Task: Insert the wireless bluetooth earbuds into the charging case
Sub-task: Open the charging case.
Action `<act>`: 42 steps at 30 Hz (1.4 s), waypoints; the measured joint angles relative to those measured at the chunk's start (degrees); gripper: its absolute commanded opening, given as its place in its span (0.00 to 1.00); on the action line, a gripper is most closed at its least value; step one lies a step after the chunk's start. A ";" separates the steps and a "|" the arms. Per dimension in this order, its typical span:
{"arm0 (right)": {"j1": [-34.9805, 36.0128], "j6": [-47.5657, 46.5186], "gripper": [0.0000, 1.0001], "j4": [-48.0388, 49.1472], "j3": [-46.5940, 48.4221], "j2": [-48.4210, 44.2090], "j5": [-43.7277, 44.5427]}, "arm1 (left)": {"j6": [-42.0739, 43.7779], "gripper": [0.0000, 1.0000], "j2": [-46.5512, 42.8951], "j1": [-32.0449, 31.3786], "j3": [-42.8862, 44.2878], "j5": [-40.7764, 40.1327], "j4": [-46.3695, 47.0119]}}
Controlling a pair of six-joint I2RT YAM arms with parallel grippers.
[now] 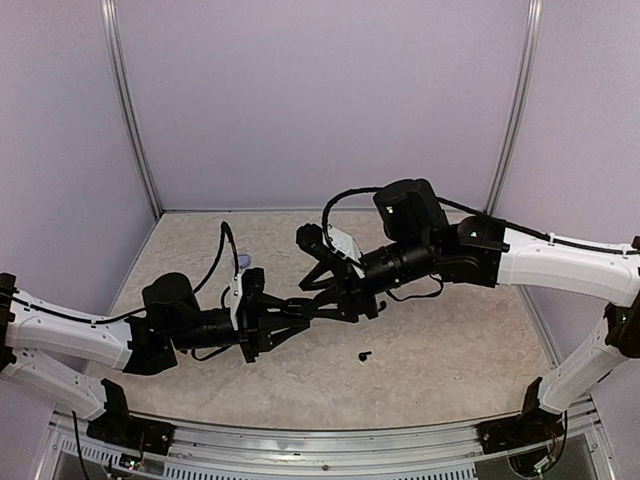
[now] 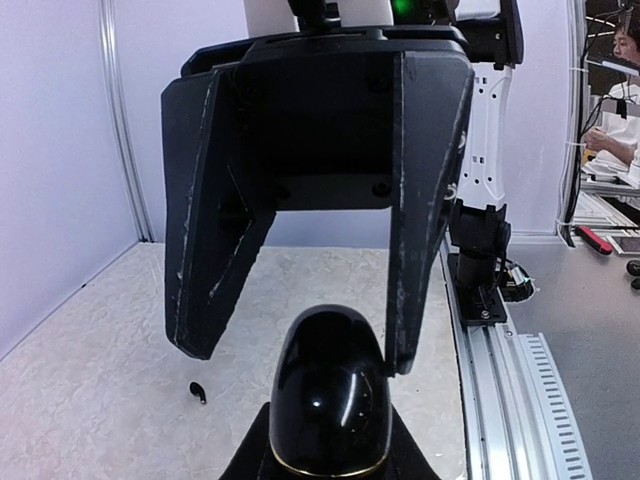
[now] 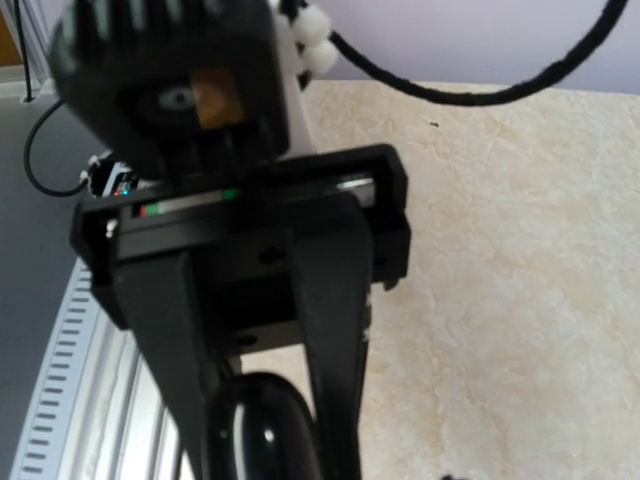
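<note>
My left gripper [image 1: 285, 322] is clamped on a glossy black case [image 2: 330, 395] held off the table [image 1: 450, 340]. The lid looks down, so I can't see anything inside. My right gripper [image 2: 305, 345] faces the case from the opposite side, fingers [image 2: 215, 260] apart and straddling its rounded top, one finger right against the case and the other with a gap. One black earbud [image 1: 364, 355] lies loose on the table near the case, to its right and toward the arm bases; a small pale rounded thing [image 1: 245, 264] sits beyond the case, too small to tell what.
</note>
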 measured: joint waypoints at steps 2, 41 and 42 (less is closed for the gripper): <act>0.46 -0.31 0.44 -0.57 0.57 0.37 0.70 | 0.00 0.00 0.00 0.02 0.00 0.02 0.02; -3.82 2.25 0.39 -0.94 0.07 -5.09 2.56 | 1.77 0.00 -0.02 -1.01 0.02 0.98 -0.52; -5.49 2.78 0.40 -0.74 -0.37 -6.01 2.40 | 1.53 0.00 -0.02 -0.90 0.02 0.79 -0.28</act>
